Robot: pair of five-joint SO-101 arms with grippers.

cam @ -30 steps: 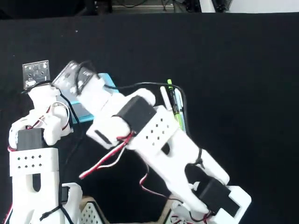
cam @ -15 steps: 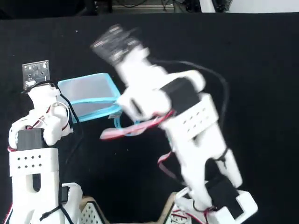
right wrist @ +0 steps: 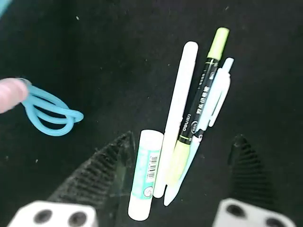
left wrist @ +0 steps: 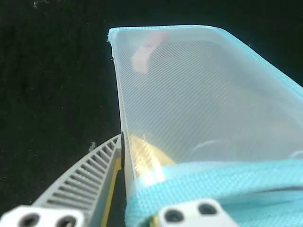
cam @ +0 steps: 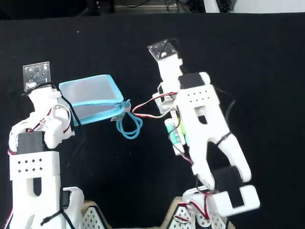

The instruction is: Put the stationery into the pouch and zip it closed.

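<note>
The right gripper [right wrist: 183, 138] is hanging with its jaws spread wide over the stationery, one ribbed black finger on either side of the bundle and touching nothing. Four pieces are lying side by side, touching: a stubby glue stick [right wrist: 146, 175], a white pen [right wrist: 177, 111], a green highlighter [right wrist: 201, 99] and a pale blue pen [right wrist: 218, 92]. In the right wrist view their long axes are running straight out between the fingers, so the jaws would be closing across the narrow width, which is the grip this step seems to be calling for.

In the high view the stationery [cam: 174, 134] is lying under the right arm, pointing roughly from 11 o'clock to 5 o'clock on the black cloth table [cam: 248, 57]. The pouch [cam: 93, 98] is sitting at about 10 o'clock from it, well apart. A loop of blue cord [cam: 128, 125] is trailing from the pouch corner that is facing the stationery. The right arm is plainly the nearer one to the pens.

The left gripper [left wrist: 124, 158] is pinching the edge of the pouch and propping it up. A grey ribbed finger is pressing one side, and something yellow is showing through the wall behind it. The pouch is looking soft and translucent, a fine mesh weave bound with teal fabric tape. A pink blur is showing through it, too faint to name. The pens are looking smooth, round and hard, likely to roll or separate if squeezed off-centre. Whether the zip is standing open I cannot tell.
</note>
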